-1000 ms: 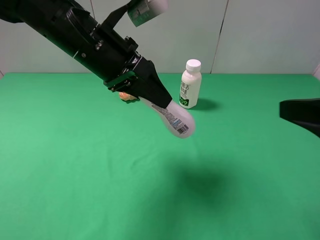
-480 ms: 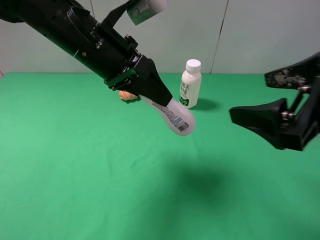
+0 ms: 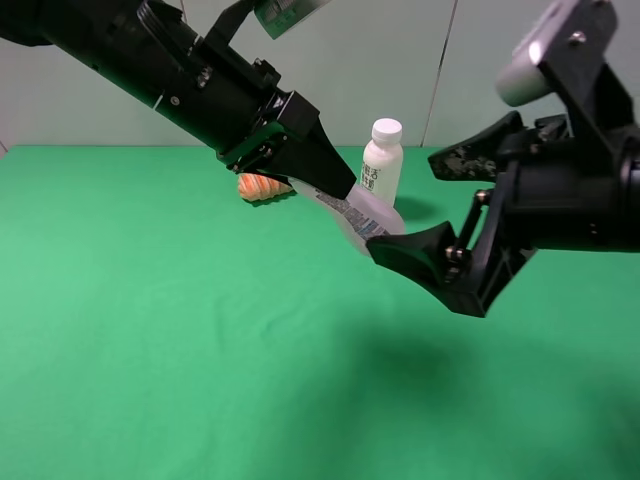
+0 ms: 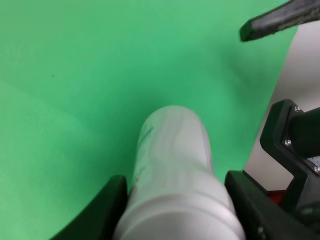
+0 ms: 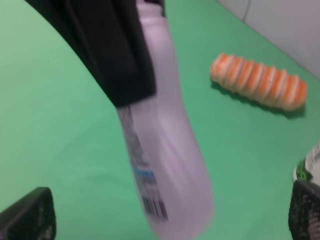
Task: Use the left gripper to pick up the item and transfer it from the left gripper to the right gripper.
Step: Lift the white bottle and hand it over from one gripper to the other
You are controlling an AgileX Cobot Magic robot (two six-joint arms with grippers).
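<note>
- The green surface (image 3: 150, 380) fills the foreground, with a soft dark shadow on it below the two arms.
- The right pincer (image 3: 402, 203) reaches in from the right of the high view with its two fingers spread wide, grasping nothing. The tip of its lower finger lies just under the base of the item (image 3: 372, 222), while the upper finger is above and apart from it. In the right wrist view the bottle hangs between the two finger tips with green showing on either side.
- The item is in the air, well clear of the surface. It is tilted, with its base pointing down toward the right arm, and a narrow printed label runs along its side.
- The left pincer (image 3: 340, 190) is clamped on the item's upper part. The left wrist view shows the white body pressed between the two black fingers, and the cap is hidden.
- Farther back, a taller white-capped bottle (image 3: 383, 165) stands upright on the surface just behind the item.
- An orange ridged roll (image 3: 262, 186) lies on its side to that bottle's left, partly covered by the left arm.
- Pale wall panels (image 3: 520, 70) close the far edge.
</note>
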